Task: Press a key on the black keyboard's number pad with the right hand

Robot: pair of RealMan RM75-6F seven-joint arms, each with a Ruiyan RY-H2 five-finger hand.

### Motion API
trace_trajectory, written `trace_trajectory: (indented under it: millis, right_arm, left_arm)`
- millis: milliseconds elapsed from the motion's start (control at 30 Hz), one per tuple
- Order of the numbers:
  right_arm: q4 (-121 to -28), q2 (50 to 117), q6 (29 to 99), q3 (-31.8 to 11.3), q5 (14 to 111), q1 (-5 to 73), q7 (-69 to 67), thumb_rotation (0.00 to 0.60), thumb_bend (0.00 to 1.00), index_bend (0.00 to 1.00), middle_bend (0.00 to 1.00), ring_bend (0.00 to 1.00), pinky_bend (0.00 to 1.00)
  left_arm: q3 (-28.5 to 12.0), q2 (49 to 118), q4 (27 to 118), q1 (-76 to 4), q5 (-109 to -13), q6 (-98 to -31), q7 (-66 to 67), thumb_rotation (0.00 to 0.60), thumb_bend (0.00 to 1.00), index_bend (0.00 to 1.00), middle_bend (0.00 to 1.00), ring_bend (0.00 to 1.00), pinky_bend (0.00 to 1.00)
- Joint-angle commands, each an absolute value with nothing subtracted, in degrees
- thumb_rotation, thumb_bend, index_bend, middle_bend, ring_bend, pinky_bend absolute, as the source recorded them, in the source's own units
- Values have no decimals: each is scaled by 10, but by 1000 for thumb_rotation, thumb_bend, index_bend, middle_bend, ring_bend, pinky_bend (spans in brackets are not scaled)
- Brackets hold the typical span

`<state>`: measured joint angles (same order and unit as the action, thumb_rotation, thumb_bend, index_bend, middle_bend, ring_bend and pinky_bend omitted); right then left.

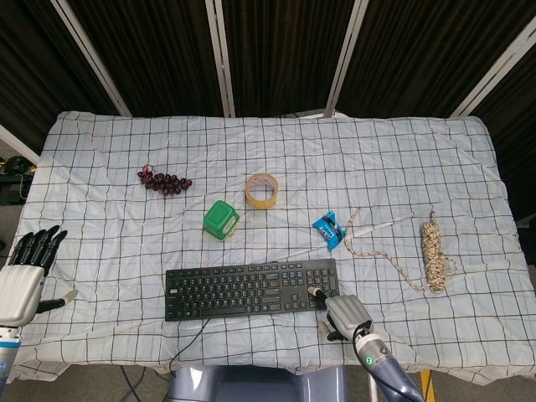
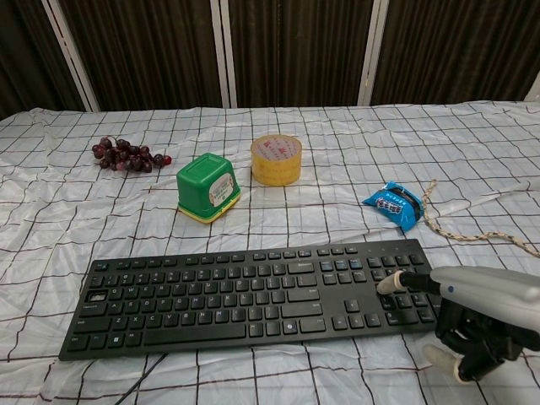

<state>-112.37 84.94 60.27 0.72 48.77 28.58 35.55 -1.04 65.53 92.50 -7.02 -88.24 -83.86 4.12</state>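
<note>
Looking from the head: the keyboard (image 1: 251,289) lies flat near the front edge of the table (image 1: 435,159), long and black.
Right hand, head view: the right hand (image 1: 345,314) sits at the keyboard's right end. One finger (image 1: 316,292) points out onto the number pad. Its tip is too small to tell if it touches a key.
Left hand, head view: the left hand (image 1: 23,280) is off the table's left edge, fingers straight and a bit apart, holding nothing. Its arm is cut off at the bottom.
Chest view, keyboard: the keyboard (image 2: 253,294) has a cable at its front left that runs out of the picture.
Chest view, right hand: the right hand (image 2: 479,325) is cut off at the right edge. Its pale fingertip (image 2: 389,283) rests on the number pad. The other fingers curl under, dark and hard to see.
</note>
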Motion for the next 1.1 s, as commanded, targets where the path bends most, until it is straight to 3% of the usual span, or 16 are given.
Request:
trace_trajectory:
  millis: [33, 600, 700, 800, 900, 967, 1100]
  right_arm:
    - [-1122, 851, 605, 10, 481, 288, 356, 600, 493, 104, 897, 875, 778]
    - [-1128, 855, 628, 13, 482, 295, 344, 600, 494, 103, 903, 873, 779]
    - [-1133, 850, 646, 4, 509, 289, 327, 600, 458, 98, 892, 834, 755]
    - [-1153, 836, 675, -8, 542, 279, 307, 600, 415, 90, 774, 715, 667]
    - [-1185, 806, 702, -10, 593, 267, 291, 600, 378, 84, 569, 505, 582]
    - [-1195, 789, 710, -5, 620, 259, 277, 600, 354, 81, 404, 301, 440]
    - [-1200, 750, 739, 14, 682, 236, 264, 600, 306, 72, 153, 43, 168]
  left_arm:
    - [-10, 655, 925, -70, -883, -839, 41, 600, 41, 0, 0, 0, 0]
    - [-11, 656, 925, -70, -881, -840, 40, 600, 41, 0, 0, 0, 0]
    - [-11, 656, 925, -70, -881, -839, 40, 600, 40, 0, 0, 0, 0]
    - [-11, 656, 925, -70, -881, -840, 40, 600, 41, 0, 0, 0, 0]
    - [-12, 656, 925, -70, -882, -841, 38, 600, 40, 0, 0, 0, 0]
    - [-12, 656, 925, -70, -882, -841, 38, 600, 40, 0, 0, 0, 0]
    - [-12, 657, 924, -70, -884, -844, 39, 600, 40, 0, 0, 0, 0]
